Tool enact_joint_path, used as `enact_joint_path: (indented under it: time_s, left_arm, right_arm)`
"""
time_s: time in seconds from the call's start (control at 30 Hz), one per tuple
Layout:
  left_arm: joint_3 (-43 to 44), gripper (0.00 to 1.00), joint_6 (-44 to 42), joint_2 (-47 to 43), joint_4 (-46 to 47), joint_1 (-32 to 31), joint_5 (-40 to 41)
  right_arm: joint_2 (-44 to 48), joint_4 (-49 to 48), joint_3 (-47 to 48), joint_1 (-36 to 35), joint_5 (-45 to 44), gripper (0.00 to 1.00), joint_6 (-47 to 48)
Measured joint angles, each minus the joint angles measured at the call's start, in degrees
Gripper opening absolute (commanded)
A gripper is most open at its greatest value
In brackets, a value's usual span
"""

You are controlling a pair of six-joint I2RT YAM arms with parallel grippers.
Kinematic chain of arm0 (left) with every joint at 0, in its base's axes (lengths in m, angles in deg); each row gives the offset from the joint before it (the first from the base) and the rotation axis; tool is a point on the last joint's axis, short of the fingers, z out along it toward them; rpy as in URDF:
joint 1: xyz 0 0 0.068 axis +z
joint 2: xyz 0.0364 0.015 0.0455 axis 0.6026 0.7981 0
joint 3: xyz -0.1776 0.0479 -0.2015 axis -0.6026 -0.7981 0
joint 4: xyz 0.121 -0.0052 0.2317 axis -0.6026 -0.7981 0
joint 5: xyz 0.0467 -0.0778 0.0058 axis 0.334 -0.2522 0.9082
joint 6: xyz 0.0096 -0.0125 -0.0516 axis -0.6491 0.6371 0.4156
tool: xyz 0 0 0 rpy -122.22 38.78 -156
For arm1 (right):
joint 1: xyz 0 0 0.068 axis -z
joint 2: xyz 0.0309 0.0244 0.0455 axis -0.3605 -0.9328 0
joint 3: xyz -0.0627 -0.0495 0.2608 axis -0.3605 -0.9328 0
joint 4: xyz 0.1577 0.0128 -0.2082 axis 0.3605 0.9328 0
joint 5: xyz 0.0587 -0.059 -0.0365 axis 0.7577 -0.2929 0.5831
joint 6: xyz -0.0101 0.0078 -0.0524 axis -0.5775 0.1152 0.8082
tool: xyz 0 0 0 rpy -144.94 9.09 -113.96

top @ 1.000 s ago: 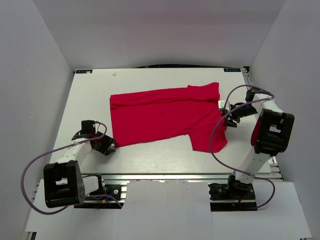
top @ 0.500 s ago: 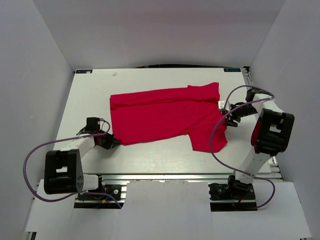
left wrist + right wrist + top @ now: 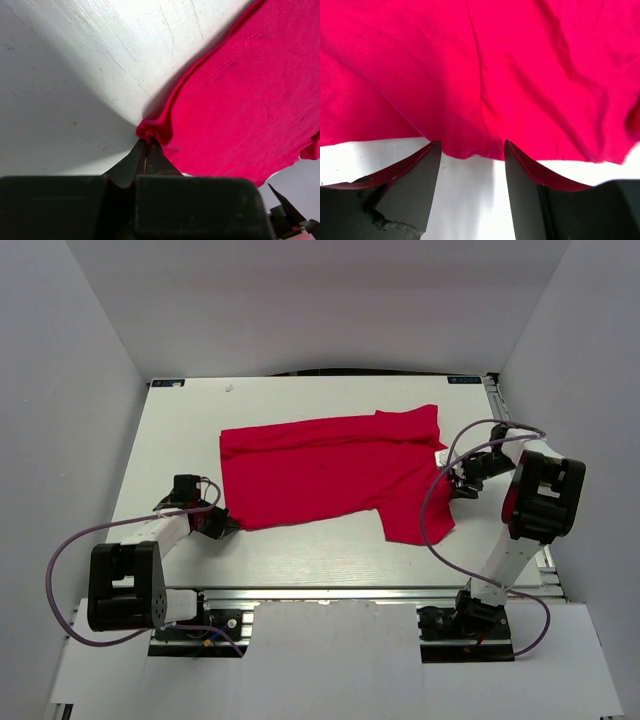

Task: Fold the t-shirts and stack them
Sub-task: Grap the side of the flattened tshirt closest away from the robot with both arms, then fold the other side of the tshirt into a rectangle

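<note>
As the left gripper (image 3: 145, 143) nipped a mere corner of the t-shirt (image 3: 330, 475), right gripper (image 3: 472, 150) gaping empty, tugging risked slippage.

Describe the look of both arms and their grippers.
Both arms match: white tube links joined by boxy black joint housings, on the left arm and the right arm alike. A thin purple cable loops loose beside each. The left gripper and right gripper have black wedge-shaped fingers tapering to thin tips. No markings readable.

Bright, even light; a soft shadow darkens the table (image 3: 60, 75) beside the vividly saturated t-shirt (image 3: 240, 100).
</note>
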Motion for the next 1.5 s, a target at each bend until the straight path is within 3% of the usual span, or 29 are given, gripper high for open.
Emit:
enact_joint_path:
  time_s: [0.4, 0.8, 0.9, 1.03, 1.3, 1.5]
  left_arm:
    - [0.00, 0.00, -0.26, -0.44, -0.70, 0.00, 0.50]
    - [0.00, 0.00, -0.48, -0.68, -1.29, 0.00, 0.59]
    - [0.07, 0.00, -0.61, -0.70, -1.46, 0.00, 0.74]
    - [1.09, 0.00, -1.55, -0.72, -3.17, 0.00, 1.90]
    - [9.01, 0.00, -3.65, -2.84, -6.49, 0.02, 4.96]
    - [16.39, 0.00, -4.52, -3.10, -6.64, 0.20, 5.51]
  right_arm:
    - [-3.56, -2.89, 0.48, -1.22, -1.33, 0.50, -0.02]
    - [-3.91, -2.86, 0.48, -1.57, -2.27, 0.26, -0.55]
    - [-3.91, -2.80, 0.46, -1.60, -2.27, 0.14, -0.50]
    - [-3.87, -1.49, 0.92, -1.18, -0.98, 0.10, -0.72]
    - [-3.23, 8.22, 12.81, 2.56, 7.02, 0.00, -1.97]
    - [-3.13, 12.31, 19.54, 2.97, 13.40, 0.00, -5.16]
